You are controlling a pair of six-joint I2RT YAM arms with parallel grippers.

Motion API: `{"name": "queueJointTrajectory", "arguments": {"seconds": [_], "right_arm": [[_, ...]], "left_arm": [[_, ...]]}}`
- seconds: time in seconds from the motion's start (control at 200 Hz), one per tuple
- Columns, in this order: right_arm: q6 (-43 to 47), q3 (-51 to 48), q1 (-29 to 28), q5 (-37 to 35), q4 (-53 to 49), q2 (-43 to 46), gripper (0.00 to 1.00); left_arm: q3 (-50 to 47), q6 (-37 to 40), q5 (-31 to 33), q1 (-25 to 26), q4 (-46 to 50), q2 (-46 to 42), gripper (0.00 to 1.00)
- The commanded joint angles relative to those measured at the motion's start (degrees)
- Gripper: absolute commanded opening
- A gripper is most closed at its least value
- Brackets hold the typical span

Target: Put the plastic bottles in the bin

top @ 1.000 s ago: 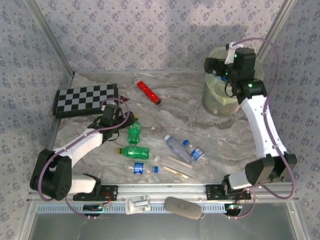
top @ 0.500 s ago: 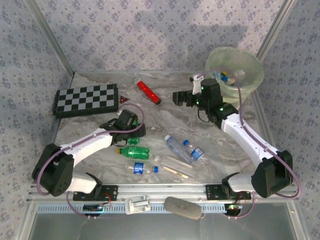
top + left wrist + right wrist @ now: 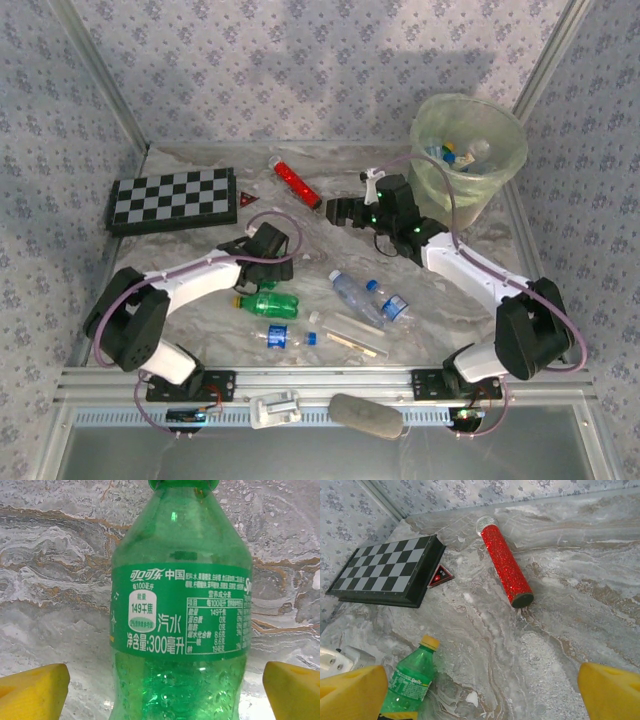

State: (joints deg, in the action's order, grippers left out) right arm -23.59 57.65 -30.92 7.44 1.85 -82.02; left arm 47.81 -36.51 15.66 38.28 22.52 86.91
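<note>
Left arm folds low across the marble table [image 3: 200, 165]. The left gripper [image 3: 165, 695] is spread astride a green-tinted plastic bottle [image 3: 180, 605] left of centre, its yellow fingertips [image 3: 30, 690] clear of the bottle. Right arm reaches mid-table, its right gripper [image 3: 482, 687] spread and empty. The overhead view adds the round pale-green bin [image 3: 478, 188] in the far right corner, with bottles inside.

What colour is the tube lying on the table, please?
Red, with a sparkly surface; the right wrist view shows the tube best.

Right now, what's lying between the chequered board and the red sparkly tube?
A small dark triangle with a red mark, right beside the chequered board; from there to the red tube is bare marble. The right wrist view shows it.
</note>
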Motion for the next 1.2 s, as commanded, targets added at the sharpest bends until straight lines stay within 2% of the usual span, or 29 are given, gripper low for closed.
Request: {"name": "queueJointTrajectory", "arguments": {"seconds": [0.0,0.205,0.63,0.885,1.059,1.194], "right_arm": [[-0.44,0.7,-0.46,-1.08,1.26,-0.25,0.99],[-0.27,0.71,-0.44,-1.9,0.65,-0.4,0.99],[-1.19,0.76,0.27,-1.28,0.42,-1.06,0.99],[-1.93,0.41,0.8,3.81,2.77,-1.05,0.99],[-3.57,0.29,1.29,9.46,6.24,-1.22,0.99],[-4.89,0.5,1.67,13.46,8.51,-1.5,0.99]], "left_arm": [[2.11,1.0,1.93,0.3,0.22,1.7,0.97],[1.76,0.92,1.28,0.3,-0.8,3.24,0.87],[0.97,1.27,1.47,0.21,-3.25,2.59,0.51],[-0.61,1.4,1.68,-0.18,-8.27,-3.28,0.5],[-3.18,4.14,-1.97,-0.48,-19.73,-9.13,0.5],[-5.47,7.87,-7.78,-0.84,-30.39,-12.52,0.5]]}}
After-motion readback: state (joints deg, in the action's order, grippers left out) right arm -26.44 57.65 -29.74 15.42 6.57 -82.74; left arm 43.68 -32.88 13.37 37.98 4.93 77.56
